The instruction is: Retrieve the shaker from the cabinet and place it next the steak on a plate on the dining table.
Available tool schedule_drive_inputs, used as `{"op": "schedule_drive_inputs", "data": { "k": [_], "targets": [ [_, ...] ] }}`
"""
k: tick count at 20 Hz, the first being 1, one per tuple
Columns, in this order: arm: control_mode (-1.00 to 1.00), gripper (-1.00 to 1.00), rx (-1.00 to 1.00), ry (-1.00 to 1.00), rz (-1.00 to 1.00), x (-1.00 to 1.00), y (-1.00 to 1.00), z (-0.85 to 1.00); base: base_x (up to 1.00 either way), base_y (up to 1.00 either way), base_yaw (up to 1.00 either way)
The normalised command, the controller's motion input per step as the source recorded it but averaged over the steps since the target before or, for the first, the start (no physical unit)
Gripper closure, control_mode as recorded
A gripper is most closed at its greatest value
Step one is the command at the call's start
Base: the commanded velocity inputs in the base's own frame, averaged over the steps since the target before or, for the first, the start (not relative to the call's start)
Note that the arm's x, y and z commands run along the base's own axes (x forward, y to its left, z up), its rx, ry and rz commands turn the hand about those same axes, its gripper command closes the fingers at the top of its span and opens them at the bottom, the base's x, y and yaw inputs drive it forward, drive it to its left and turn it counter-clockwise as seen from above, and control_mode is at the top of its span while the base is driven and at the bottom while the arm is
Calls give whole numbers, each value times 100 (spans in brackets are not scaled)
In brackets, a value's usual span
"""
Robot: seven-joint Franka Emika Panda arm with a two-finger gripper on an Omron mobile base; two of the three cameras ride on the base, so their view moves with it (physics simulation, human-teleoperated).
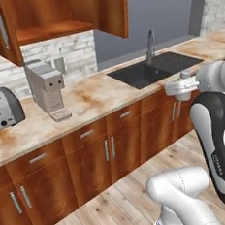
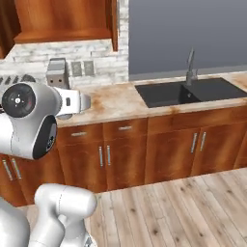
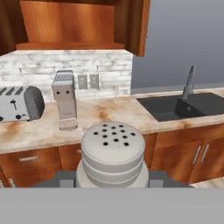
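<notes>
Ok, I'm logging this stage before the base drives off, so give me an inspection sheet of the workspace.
Surface: marbled counter with dark sink and faucet.
Job's things: shaker close in the hand view, holed cap facing the camera; cabinet open, its shelf looks bare.
Clutter: coffee machine and toaster on the counter.
Grippers: gripper shut on the shaker.
Cables: nothing seen.
Surroundings: brick backsplash with outlets, lower drawers and doors, wood floor.
</notes>
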Motion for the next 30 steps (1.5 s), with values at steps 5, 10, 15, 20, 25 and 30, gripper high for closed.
{"op": "schedule_drive_inputs", "data": {
  "k": [5, 10, 15, 20, 25, 30],
  "targets": [
    [100, 100, 0, 0, 0, 0, 0, 0, 0, -16, -85],
    [100, 100, 0, 0, 0, 0, 0, 0, 0, -18, -87],
    [100, 100, 0, 0, 0, 0, 0, 0, 0, -19, -85],
    [100, 100, 0, 0, 0, 0, 0, 0, 0, -22, -80],
    [100, 100, 0, 0, 0, 0, 0, 0, 0, -13, -69],
    [100, 100, 0, 0, 0, 0, 0, 0, 43, -45, -43]
  ]
}}
